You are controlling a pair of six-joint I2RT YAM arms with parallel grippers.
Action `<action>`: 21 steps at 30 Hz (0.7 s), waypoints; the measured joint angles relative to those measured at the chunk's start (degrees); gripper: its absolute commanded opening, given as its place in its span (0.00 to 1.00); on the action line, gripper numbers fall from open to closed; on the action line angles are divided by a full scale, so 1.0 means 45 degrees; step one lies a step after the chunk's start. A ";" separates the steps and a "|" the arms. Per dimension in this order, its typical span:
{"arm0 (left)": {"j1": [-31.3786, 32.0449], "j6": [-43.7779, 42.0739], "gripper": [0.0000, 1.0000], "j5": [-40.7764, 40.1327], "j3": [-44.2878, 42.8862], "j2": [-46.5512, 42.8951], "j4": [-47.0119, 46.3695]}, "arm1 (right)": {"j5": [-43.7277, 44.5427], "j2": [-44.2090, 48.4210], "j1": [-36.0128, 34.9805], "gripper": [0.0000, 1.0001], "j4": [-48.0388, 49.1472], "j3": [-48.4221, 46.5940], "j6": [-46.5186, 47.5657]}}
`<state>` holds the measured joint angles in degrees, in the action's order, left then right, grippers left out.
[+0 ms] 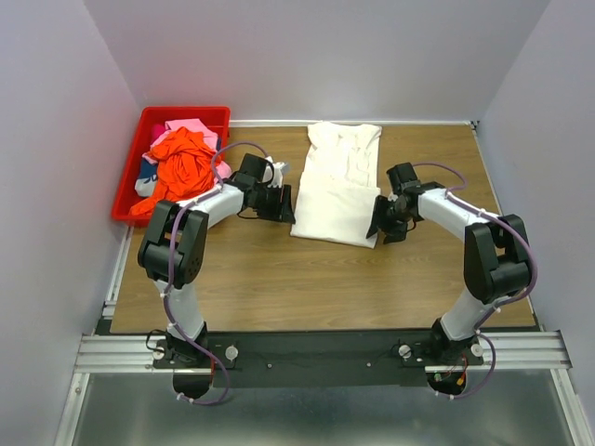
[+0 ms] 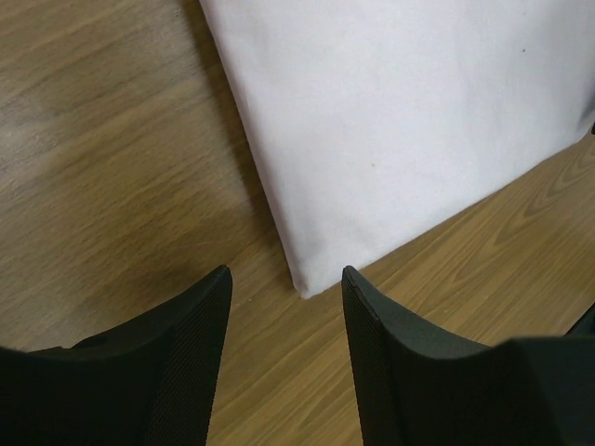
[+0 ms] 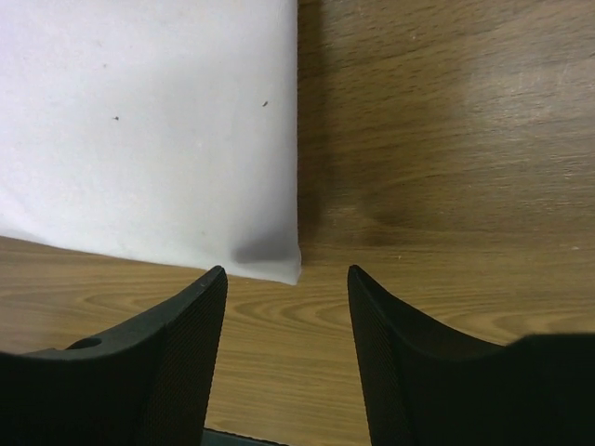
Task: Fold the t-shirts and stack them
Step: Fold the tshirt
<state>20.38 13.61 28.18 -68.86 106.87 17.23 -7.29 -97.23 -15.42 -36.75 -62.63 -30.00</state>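
A white t-shirt (image 1: 337,186) lies partly folded on the wooden table, its lower part doubled over. My left gripper (image 1: 282,203) is open and empty at the shirt's near-left corner. In the left wrist view that corner (image 2: 307,283) lies just beyond my open left gripper (image 2: 286,279). My right gripper (image 1: 380,223) is open and empty at the near-right corner. In the right wrist view that corner (image 3: 284,268) sits just ahead of my open right gripper (image 3: 287,276). More t-shirts, orange (image 1: 181,165) and pink (image 1: 191,127), lie heaped in a red bin.
The red bin (image 1: 141,125) stands at the table's back left, next to the left wall. Grey walls close in the left, back and right. Bare wood (image 1: 307,279) stretches between the shirt and the arm bases.
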 measured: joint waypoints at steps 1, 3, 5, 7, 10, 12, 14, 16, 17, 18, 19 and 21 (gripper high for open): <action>0.0005 0.0010 0.58 -0.0005 0.0029 -0.0015 -0.0015 | -0.0068 0.0000 0.0000 0.59 0.0170 0.0160 0.0000; 0.0019 0.0039 0.57 -0.0010 0.0092 -0.0024 -0.0063 | -0.0180 -0.0005 0.0000 0.56 0.0321 0.0296 -0.0005; 0.0024 0.0136 0.57 -0.0015 0.0165 -0.0039 -0.0136 | -0.0272 -0.0015 0.0000 0.53 0.0520 0.0442 -0.0005; 0.0058 0.0189 0.57 -0.0015 0.0243 -0.0083 -0.0160 | -0.0369 -0.0083 0.0000 0.49 0.0690 0.0525 0.0000; 0.0151 0.0282 0.57 -0.0019 0.0287 -0.0155 -0.0194 | -0.0515 -0.0189 0.0000 0.43 0.0879 0.0622 -0.0005; 0.0219 0.0321 0.57 -0.0024 0.0311 -0.0199 -0.0233 | -0.0627 -0.0257 0.0000 0.40 0.0967 0.0690 0.0005; 0.0272 0.0374 0.57 -0.0024 0.0335 -0.0214 -0.0277 | -0.0695 -0.0350 0.0000 0.39 0.1049 0.0743 -0.0019; 0.0316 0.0418 0.57 -0.0039 0.0345 -0.0214 -0.0287 | -0.0782 -0.0447 0.0000 0.35 0.1156 0.0840 -0.0015; 0.0340 0.0452 0.57 -0.0058 0.0345 -0.0214 -0.0287 | -0.0860 -0.0466 0.0000 0.32 0.1185 0.0865 -0.0015; 0.0389 0.0481 0.57 -0.0112 0.0350 -0.0214 -0.0287 | -0.0894 -0.0471 0.0000 0.27 0.1209 0.0874 -0.0005; 0.0423 0.0515 0.57 -0.0151 0.0355 -0.0214 -0.0287 | -0.0947 -0.0476 0.0000 0.24 0.1253 0.0903 -0.0005; 0.0481 0.0578 0.57 -0.0253 0.0364 -0.0214 -0.0287 | -0.1083 -0.0520 0.0000 0.15 0.1350 0.0971 -0.0049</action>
<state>22.55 16.21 27.05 -67.22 105.91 15.94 -12.16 -99.57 -15.42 -30.68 -58.26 -30.22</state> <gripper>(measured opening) 0.572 0.252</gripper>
